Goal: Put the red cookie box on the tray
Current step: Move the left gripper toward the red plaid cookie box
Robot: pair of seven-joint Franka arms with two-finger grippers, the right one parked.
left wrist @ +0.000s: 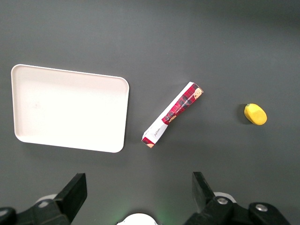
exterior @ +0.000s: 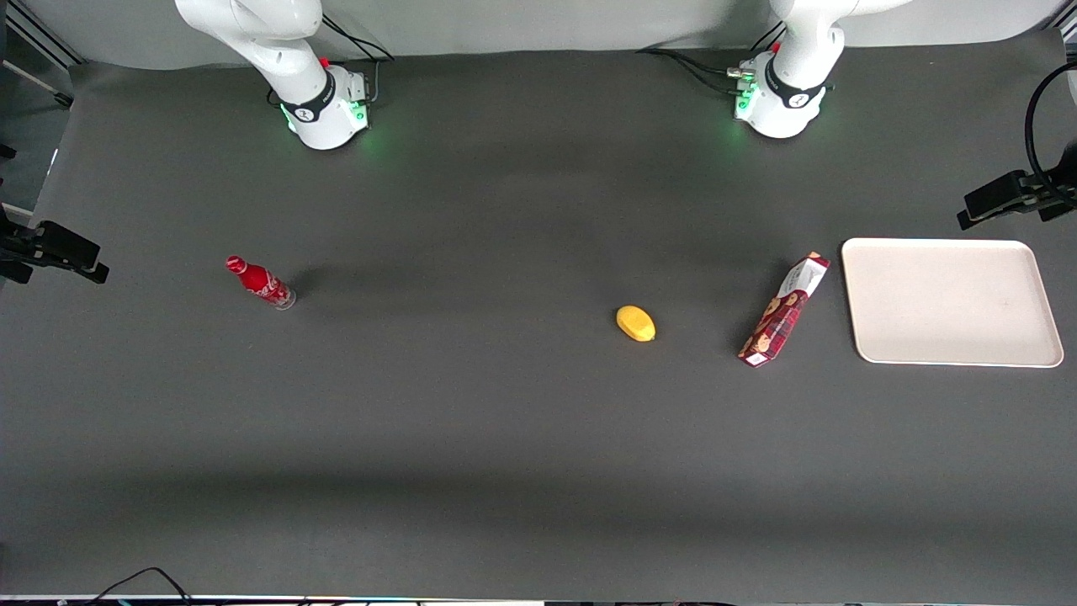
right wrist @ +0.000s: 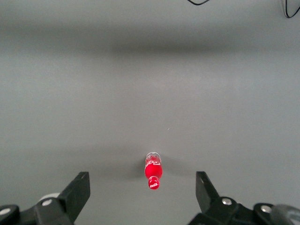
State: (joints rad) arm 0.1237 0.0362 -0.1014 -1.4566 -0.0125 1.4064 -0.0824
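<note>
The red cookie box (exterior: 784, 310) lies flat on the dark table, its white label end pointing away from the front camera. It sits close beside the cream-white tray (exterior: 951, 301), apart from it, toward the working arm's end of the table. The left wrist view shows the box (left wrist: 172, 114) and the tray (left wrist: 70, 108) from high above. My left gripper (left wrist: 139, 187) hangs well above the table, open and empty, with the fingers (left wrist: 75, 192) wide apart. It is at the right edge of the front view.
A yellow lemon (exterior: 635, 323) lies beside the box toward the table's middle, also in the left wrist view (left wrist: 255, 114). A small red bottle (exterior: 259, 282) lies toward the parked arm's end. My black grippers (exterior: 1010, 198) stick in at the table's ends.
</note>
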